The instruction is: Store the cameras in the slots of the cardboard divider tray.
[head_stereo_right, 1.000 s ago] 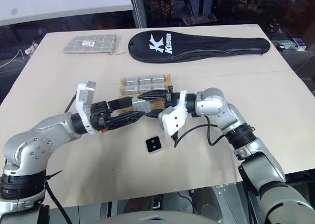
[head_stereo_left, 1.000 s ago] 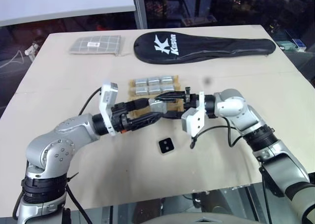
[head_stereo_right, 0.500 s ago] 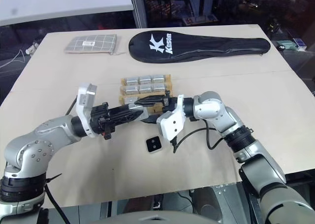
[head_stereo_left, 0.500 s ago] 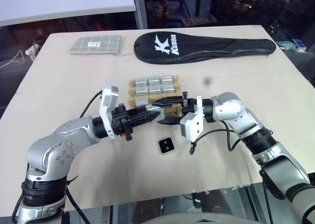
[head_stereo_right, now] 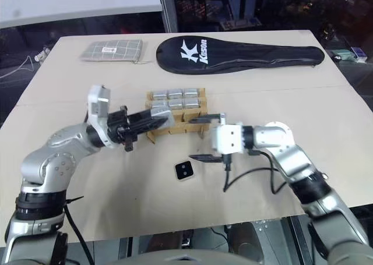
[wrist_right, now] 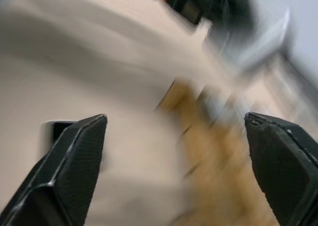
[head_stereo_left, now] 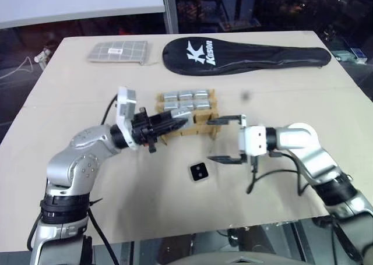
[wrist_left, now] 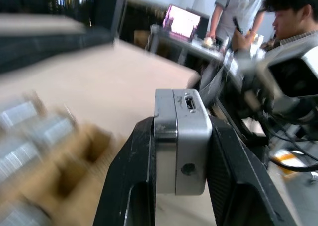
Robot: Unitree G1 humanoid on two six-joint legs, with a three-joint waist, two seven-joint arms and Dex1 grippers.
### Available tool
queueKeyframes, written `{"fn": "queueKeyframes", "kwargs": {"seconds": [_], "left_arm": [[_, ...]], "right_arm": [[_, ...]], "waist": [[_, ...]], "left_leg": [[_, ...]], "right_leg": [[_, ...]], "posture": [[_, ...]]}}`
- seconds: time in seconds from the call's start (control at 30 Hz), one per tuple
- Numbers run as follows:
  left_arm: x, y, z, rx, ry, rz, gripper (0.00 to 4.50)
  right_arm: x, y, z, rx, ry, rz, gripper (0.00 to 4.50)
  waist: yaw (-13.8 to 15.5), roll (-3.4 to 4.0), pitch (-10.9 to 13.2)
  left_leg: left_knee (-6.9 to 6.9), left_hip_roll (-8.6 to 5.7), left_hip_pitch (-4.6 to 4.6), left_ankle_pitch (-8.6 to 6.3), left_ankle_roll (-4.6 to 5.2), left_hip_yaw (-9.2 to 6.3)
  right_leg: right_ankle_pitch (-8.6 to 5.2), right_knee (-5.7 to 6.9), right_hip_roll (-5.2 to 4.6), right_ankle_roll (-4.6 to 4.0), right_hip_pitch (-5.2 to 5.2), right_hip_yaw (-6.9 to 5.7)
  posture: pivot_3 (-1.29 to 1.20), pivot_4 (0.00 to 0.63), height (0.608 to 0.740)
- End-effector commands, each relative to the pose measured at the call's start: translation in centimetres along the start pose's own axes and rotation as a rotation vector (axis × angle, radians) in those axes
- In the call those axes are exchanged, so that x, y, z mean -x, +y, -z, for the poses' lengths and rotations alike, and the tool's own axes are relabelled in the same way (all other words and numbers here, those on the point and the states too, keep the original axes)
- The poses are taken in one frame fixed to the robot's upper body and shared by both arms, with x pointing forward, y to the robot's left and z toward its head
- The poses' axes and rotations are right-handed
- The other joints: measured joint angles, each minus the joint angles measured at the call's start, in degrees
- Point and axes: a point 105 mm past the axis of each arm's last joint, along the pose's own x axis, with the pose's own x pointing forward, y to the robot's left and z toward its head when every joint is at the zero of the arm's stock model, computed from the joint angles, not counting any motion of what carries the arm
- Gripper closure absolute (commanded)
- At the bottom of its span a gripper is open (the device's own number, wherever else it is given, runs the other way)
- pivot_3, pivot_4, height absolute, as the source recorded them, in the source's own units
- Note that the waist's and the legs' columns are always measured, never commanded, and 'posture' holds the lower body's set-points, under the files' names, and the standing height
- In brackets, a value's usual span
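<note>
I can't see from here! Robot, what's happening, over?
Left gripper shut on a camera, near the tray. Right gripper open, holding nothing. One camera loose on the table.

table (head_stereo_left: 326, 96): pale wood-look top, matt, smooth
cardboard divider tray (head_stereo_left: 204, 124): raw tan cardboard, matt, rough cut edges
cameras in far slots (head_stereo_left: 186, 99): brushed silver-grey metal look, soft sheen
camera in my left gripper (wrist_left: 181, 140): satin silver metal-look shell, smooth, rounded corners, small dark port
my left gripper (head_stereo_left: 178, 124): fingers (wrist_left: 126, 186) black plastic, matt, fine grain
my right gripper (head_stereo_left: 224, 139): fingers (wrist_right: 69, 169) black plastic, matt, fine woven-like texture
loose camera near me (head_stereo_left: 199, 172): glossy black face, silver rim
racket cover (head_stereo_left: 245, 54): black cloth, matt, white print
pouch (head_stereo_left: 118, 52): grey checkered fabric, matt
</note>
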Motion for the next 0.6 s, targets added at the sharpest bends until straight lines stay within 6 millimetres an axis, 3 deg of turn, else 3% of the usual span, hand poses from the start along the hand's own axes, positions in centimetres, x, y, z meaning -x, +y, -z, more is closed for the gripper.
{"fn": "queueKeyframes", "kwargs": {"seconds": [0.03,0.2,0.3,0.47,0.6], "left_arm": [[-0.7,1.6,0.3,-0.134,0.013,0.035,3.73],[-1.0,4.2,1.2,-0.180,0.022,0.022,3.73],[-1.3,5.3,1.8,-0.190,0.039,0.037,3.73],[-2.3,5.9,2.7,-0.184,0.048,0.092,3.73],[-3.0,6.0,3.4,-0.169,0.056,0.118,3.73]], "right_arm": [[3.9,0.6,-1.4,-0.267,-0.023,0.075,0.05],[7.9,1.7,-1.0,-0.459,-0.006,0.251,0.05],[10.3,1.9,-0.8,-0.441,-0.011,0.397,0.05],[12.8,3.7,-0.7,-0.422,-0.069,0.503,0.05],[13.5,5.0,-1.0,-0.393,-0.100,0.491,0.05]], "waist": [[0.0,0.04,0.0],[0.1,-0.12,0.0],[0.6,-0.14,0.0],[0.6,-0.21,-0.1],[0.4,-0.23,-0.1]], "left_leg": [[0.00,-0.02,-0.01,0.00,0.01,0.02],[0.01,0.01,0.00,-0.01,0.03,0.00],[0.01,0.02,-0.03,-0.01,0.03,-0.05],[0.06,-0.01,-0.07,-0.04,0.07,-0.04],[0.07,0.00,-0.06,-0.05,0.08,-0.02]], "right_leg": [[0.00,0.00,-0.01,0.01,0.00,0.03],[-0.01,-0.02,0.08,0.03,0.04,0.04],[0.00,-0.02,0.10,0.08,0.03,0.01],[0.11,-0.06,0.10,0.31,0.05,0.03],[0.11,-0.06,0.10,0.32,0.04,0.06]], "posture": [[0.00,0.150,0.740],[0.00,0.150,0.740],[0.00,0.150,0.740],[0.00,0.150,0.740],[0.00,0.150,0.740]]}}
